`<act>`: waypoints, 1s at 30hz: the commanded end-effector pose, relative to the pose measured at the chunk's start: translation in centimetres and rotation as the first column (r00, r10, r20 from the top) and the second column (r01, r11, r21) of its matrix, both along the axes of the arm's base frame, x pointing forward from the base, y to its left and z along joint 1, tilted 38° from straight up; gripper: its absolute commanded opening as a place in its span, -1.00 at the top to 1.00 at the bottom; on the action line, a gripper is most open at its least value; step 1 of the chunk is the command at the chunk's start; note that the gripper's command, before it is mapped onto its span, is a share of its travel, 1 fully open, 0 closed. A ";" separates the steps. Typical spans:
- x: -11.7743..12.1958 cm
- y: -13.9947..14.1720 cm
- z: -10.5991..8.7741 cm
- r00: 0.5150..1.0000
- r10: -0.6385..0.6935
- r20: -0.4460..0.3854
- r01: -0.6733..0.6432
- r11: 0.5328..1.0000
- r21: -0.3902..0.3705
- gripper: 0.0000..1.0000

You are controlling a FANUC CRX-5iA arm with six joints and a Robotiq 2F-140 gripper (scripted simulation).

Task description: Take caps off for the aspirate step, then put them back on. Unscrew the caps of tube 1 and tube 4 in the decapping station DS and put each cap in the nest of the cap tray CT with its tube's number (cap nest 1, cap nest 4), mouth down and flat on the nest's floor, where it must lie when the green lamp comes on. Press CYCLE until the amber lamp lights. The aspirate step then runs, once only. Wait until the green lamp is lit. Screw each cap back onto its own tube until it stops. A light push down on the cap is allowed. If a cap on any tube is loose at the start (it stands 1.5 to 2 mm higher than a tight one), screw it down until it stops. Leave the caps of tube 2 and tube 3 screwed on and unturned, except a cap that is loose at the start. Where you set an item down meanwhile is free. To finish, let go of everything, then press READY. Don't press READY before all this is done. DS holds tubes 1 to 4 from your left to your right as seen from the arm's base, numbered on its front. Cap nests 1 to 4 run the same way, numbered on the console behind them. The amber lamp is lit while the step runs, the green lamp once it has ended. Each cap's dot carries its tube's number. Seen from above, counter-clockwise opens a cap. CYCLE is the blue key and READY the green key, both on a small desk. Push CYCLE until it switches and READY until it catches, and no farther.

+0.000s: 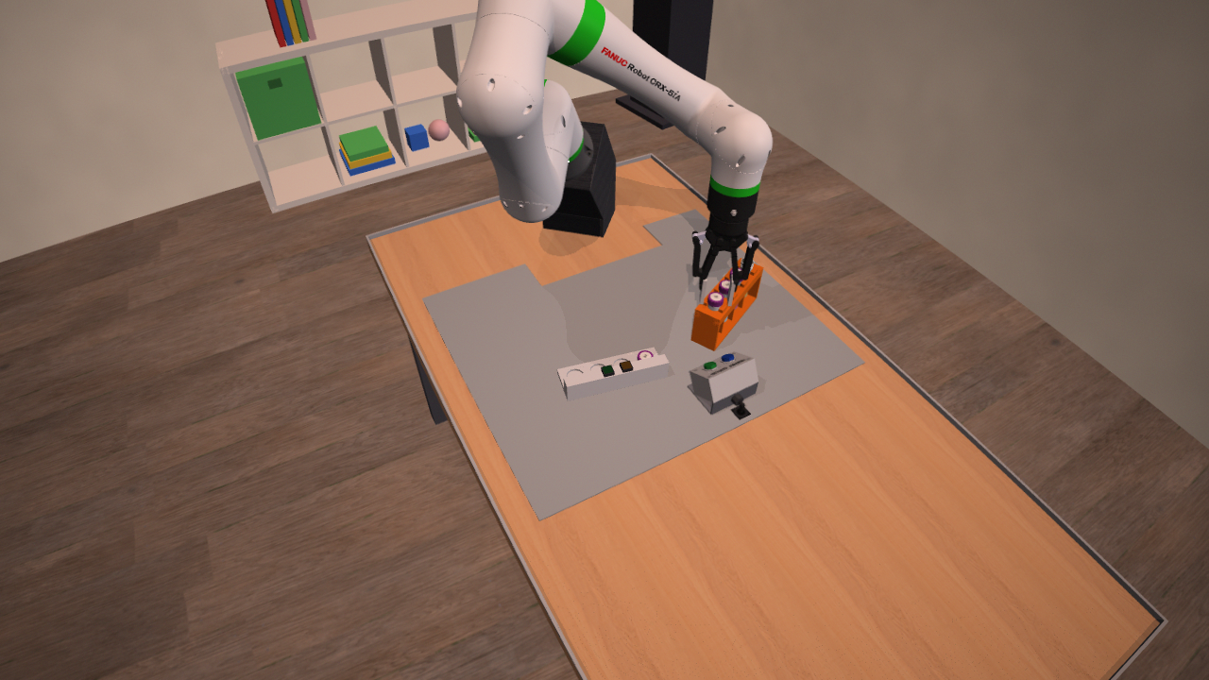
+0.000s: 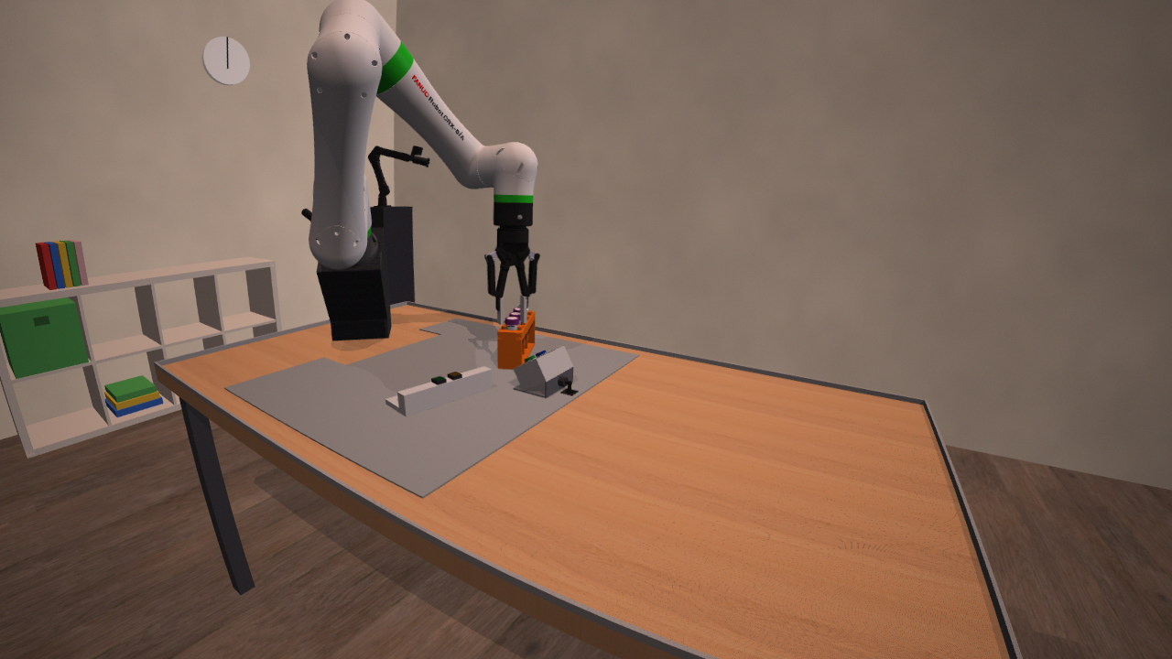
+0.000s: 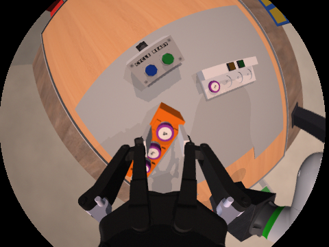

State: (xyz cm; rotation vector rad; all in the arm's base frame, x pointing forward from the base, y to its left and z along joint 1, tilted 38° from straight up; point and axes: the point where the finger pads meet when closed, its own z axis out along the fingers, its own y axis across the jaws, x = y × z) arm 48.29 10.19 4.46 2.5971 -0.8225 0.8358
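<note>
Cap 4 (image 3: pixel 164 132): on its tube at the far end of the decapping station (image 1: pixel 715 328), seemingly not yet off.
Handling: likely light, stiff and smooth; best taken by opposite sides of its round wall, squarely, so it does not slip while turning.
Gripper (image 3: pixel 166 137): over the station, fingers partly spread on either side of cap 4, pinching nothing.
Caps on station: three visible.
Caps off: one (image 3: pixel 214 86), in the cap tray (image 3: pixel 249 71) beyond the station, at the end nest nearest it.
Keys: two, blue (image 3: pixel 150 70) and green (image 3: pixel 167 57), on the desk (image 3: pixel 137 79) just past the station.
</note>
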 end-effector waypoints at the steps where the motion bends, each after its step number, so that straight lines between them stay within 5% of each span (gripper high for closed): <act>1: 0.0 0.0 0.0 1.000 0.000 0.000 0.000 1.000 0.000 0.31; 4: 0.0 0.0 0.0 0.975 -0.201 0.095 0.189 0.975 0.120 0.31; 7: 0.0 0.0 0.0 0.956 -0.268 0.121 0.248 0.955 0.163 0.31; 12: 0.0 0.0 0.0 0.867 -0.465 0.178 0.403 0.866 0.298 0.31; 15: 0.0 0.0 0.0 0.867 -0.466 0.178 0.403 0.865 0.299 0.31; 18: 0.0 0.0 0.0 0.748 -0.632 0.200 0.515 0.744 0.426 0.31; 20: 0.0 0.0 0.0 0.736 -0.646 0.203 0.522 0.732 0.437 0.31; 24: 0.0 0.0 0.0 0.597 -0.778 0.197 0.589 0.592 0.550 0.31; 30: 0.0 0.0 0.0 0.597 -0.778 0.197 0.589 0.592 0.550 0.31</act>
